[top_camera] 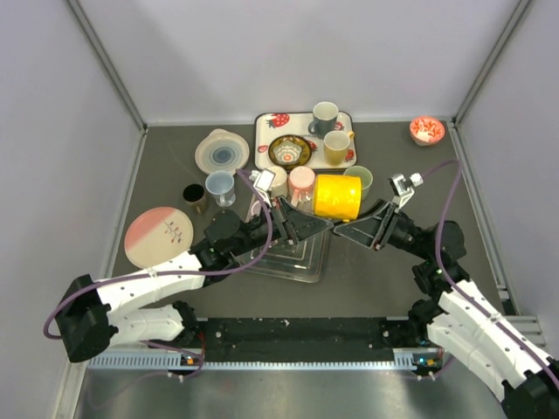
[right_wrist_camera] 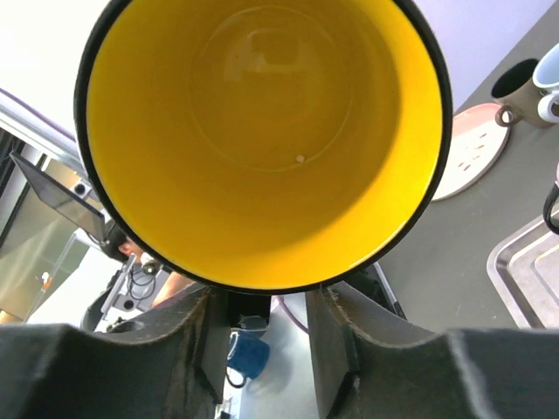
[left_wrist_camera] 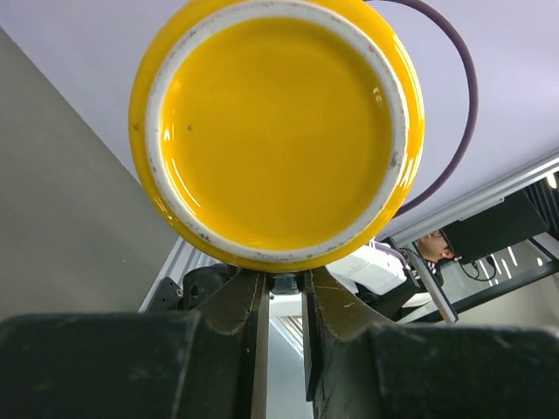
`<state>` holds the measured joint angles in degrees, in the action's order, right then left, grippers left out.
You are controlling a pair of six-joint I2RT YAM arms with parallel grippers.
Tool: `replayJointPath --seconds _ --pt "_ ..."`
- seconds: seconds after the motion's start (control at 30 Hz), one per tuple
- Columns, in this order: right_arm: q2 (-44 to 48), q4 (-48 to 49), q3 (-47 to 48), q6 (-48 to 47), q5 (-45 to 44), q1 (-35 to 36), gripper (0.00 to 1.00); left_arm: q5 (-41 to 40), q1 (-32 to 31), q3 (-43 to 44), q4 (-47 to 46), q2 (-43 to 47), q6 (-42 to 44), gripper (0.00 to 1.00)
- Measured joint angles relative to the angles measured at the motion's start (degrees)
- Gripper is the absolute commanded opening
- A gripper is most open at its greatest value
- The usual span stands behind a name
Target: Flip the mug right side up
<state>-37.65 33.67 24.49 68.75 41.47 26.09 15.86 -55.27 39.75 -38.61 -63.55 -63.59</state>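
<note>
Currently: clear tray [top_camera: 293, 257] flat at table centre. Yellow mug [top_camera: 338, 196] is held on its side at the tray's 1 o'clock, mouth toward 3 o'clock. Left gripper [left_wrist_camera: 284, 292] jaws are nearly together, pinching the mug's handle. Right gripper [right_wrist_camera: 262, 305] jaws are spread under the rim.

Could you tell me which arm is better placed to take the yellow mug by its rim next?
Right, probably. The right gripper faces the open mouth of the yellow mug, with its fingers apart just under the rim. The left gripper sits at the base end, fingers nearly together.
</note>
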Motion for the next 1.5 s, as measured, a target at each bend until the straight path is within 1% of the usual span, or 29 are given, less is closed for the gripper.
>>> replayJointPath --seconds 0.03,0.1,0.13,0.3,0.33,0.37,0.4,0.47,0.5,0.6,0.83,0.9,0.93,1.0,1.03,1.13,1.2,1.27,1.37,1.5 --pt "-0.1 0.7 0.0 0.4 -0.1 0.0 0.19 0.0 0.0 0.0 -0.2 0.0 0.0 0.0" --pt "-0.6 1.9 0.0 1.8 -0.3 0.0 0.09 -0.2 0.1 0.0 -0.4 0.0 0.6 0.0" --pt "-0.7 2.2 0.2 1.9 -0.5 0.0 0.01 -0.5 0.2 0.0 -0.6 0.0 0.5 0.0" --pt "-2.3 2.8 1.2 2.9 -0.5 0.0 0.0 -0.9 0.7 0.0 -1.3 0.0 1.0 0.0" --pt "-2.3 2.3 1.4 2.8 -0.5 0.0 0.0 -1.0 0.7 0.0 -1.3 0.0 1.1 0.04" --pt "-2.3 1.7 1.6 2.4 -0.5 0.0 0.0 -1.2 0.7 0.0 -1.2 0.0 1.2 0.11" --pt "-2.1 0.5 2.1 1.7 -0.5 0.0 0.0 -1.4 0.7 0.0 -1.0 0.1 1.5 0.3" --pt "-1.4 -3.5 3.5 -0.5 -0.6 0.0 0.0 -1.8 0.7 -0.1 -0.1 0.5 2.2 0.43" --pt "-1.0 -5.7 4.3 -1.9 -0.5 0.1 0.0 -1.9 0.7 -0.1 0.3 0.7 2.6 0.54" --pt "0.2 -12.9 6.5 -6.2 -2.9 0.0 0.0 -1.9 0.0 -1.3 1.1 2.4 3.9 0.63" --pt "1.6 -25.9 8.1 -13.3 -6.4 0.0 0.0 -3.2 0.4 -3.8 3.1 5.0 4.8 0.64" --pt "1.7 -31.7 9.7 -16.2 -8.4 0.0 0.0 -3.7 1.2 -4.3 4.5 5.4 4.8 0.64" --pt "1.6 -36.5 11.7 -18.1 -10.1 0.0 0.0 -4.0 1.7 -4.6 5.6 5.8 4.8 0.63" --pt "1.2 -44.9 16.0 -22.6 -14.5 0.0 0.0 -5.4 2.9 -5.7 8.5 7.6 4.8 0.62" --pt "0.7 -50.3 19.3 -25.6 -18.2 0.0 0.0 -6.4 3.5 -6.3 10.2 8.9 4.8 0.61" --pt "-1.5 -60.5 27.1 -31.8 -28.0 0.0 0.0 -9.7 5.3 -8.1 16.1 13.7 4.8 0.59" --pt "-4.7 -66.8 32.8 -35.6 -35.8 0.0 0.0 -12.2 6.1 -8.4 20.3 16.7 5.0 0.59" --pt "-8.2 -70.7 36.8 -38.9 -43.6 0.0 0.0 -15.0 6.5 -8.4 24.3 19.4 5.5 0.58" --pt "-13.6 -74.6 39.5 -42.1 -51.2 -1.4 0.0 -18.6 6.6 -8.1 30.3 22.3 7.1 0.58" --pt "-24.0 -77.4 41.9 -44.4 -55.9 -7.6 0.0 -22.8 6.6 -6.3 39.1 24.1 9.7 0.56"
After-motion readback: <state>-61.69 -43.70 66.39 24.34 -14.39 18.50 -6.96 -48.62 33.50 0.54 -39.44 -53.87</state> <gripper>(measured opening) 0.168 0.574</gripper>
